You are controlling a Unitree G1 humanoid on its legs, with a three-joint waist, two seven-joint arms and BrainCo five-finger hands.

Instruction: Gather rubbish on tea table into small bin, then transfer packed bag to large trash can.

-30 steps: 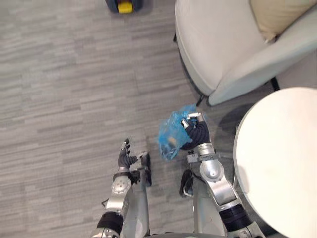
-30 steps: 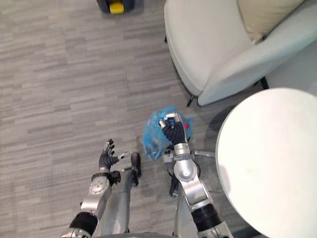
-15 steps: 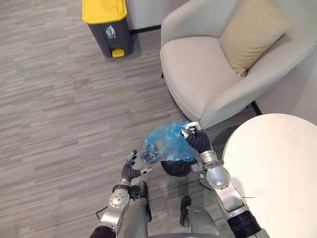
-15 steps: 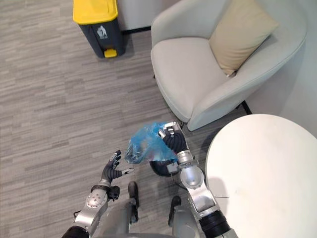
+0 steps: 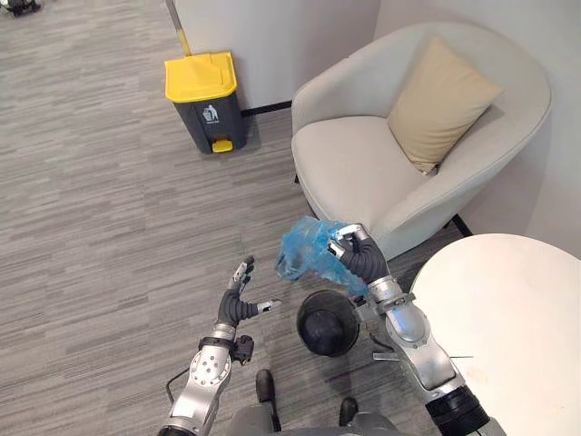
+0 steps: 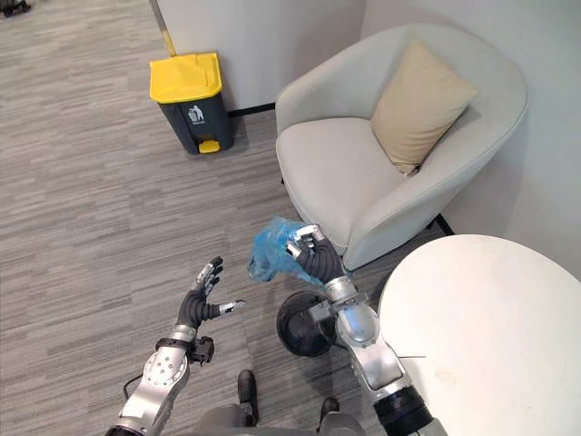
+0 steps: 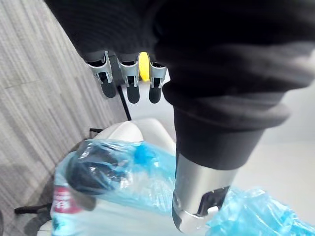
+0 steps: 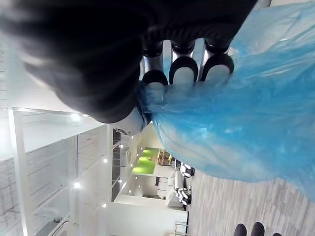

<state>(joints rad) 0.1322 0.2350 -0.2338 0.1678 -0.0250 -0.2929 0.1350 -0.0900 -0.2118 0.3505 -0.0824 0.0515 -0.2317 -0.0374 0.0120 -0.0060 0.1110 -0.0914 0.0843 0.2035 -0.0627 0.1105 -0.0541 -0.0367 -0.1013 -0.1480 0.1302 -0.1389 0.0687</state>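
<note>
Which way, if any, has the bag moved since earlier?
Yes. Though the camera shifted, the blue bag in the right hand has risen off the small black bin: it overlapped the bin before, now hangs clear, nearer the armchair.

Right hand [image 8: 110, 61] fingers [image 8: 183, 74] clench the blue bag [image 8: 241, 128]

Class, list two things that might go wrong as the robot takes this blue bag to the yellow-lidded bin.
The bag hangs from the right hand alone, the open left hand apart: it may slip. The yellow-lidded bin has its lid shut, so the bag may not go in.
</note>
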